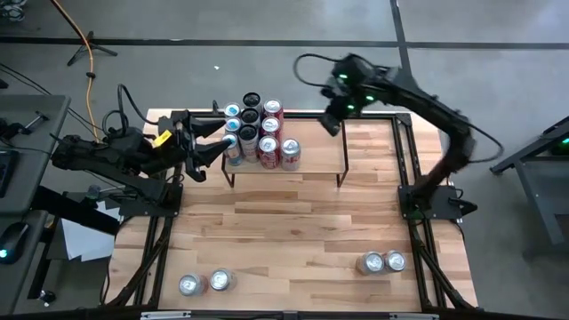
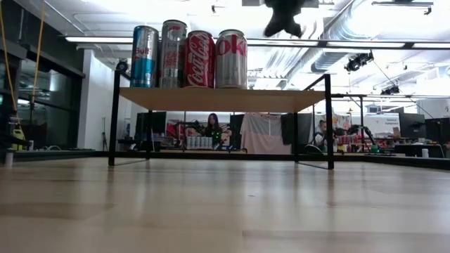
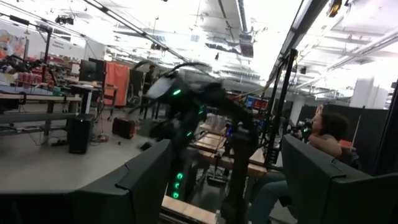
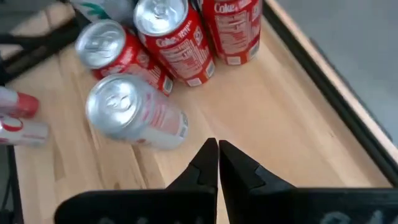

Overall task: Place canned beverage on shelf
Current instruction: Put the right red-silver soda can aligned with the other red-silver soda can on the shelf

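Observation:
The shelf (image 1: 307, 149) stands at the table's far middle, its plank (image 2: 225, 99) on thin black legs. Several cans (image 1: 258, 133) stand upright in a cluster on its left part; the low view shows them (image 2: 190, 60) in a row. My right gripper (image 1: 332, 121) hangs shut above the shelf's far right part, pointing down, with nothing in it. Its wrist view shows its shut fingertips (image 4: 217, 150) over bare plank, apart from a silver can (image 4: 134, 113) and red cans (image 4: 177, 37). My left gripper (image 1: 216, 145) stands open at the shelf's left end beside the cans, with nothing between its fingers (image 3: 143, 180).
Two cans (image 1: 204, 283) stand on the table near its front left corner and two more (image 1: 380, 262) near its front right. The shelf's right half is bare. In the left wrist view a person (image 3: 329, 134) sits in the room beyond the table.

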`<action>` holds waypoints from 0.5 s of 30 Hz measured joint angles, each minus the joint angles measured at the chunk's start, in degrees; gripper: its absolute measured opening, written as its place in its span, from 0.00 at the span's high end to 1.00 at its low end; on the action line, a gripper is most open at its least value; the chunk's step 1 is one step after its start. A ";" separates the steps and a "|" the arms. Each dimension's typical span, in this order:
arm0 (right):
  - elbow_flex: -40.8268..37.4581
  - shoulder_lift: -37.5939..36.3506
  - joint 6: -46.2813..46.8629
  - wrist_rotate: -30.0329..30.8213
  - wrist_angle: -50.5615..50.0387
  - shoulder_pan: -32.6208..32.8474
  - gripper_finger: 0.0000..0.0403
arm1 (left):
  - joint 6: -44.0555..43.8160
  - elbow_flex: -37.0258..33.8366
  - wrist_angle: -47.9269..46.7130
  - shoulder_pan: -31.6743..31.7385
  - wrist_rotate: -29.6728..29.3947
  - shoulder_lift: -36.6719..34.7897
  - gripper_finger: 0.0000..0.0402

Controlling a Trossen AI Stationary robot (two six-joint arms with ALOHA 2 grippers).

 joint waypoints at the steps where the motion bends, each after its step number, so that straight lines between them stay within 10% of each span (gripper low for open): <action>1: -3.13 -3.08 0.05 0.19 1.86 0.00 1.00 | -0.01 0.02 -0.51 0.01 0.00 0.00 0.40; 15: -56.00 -40.41 12.36 0.11 62.61 14.34 1.00 | -4.04 0.02 -5.80 0.02 -0.45 0.07 0.40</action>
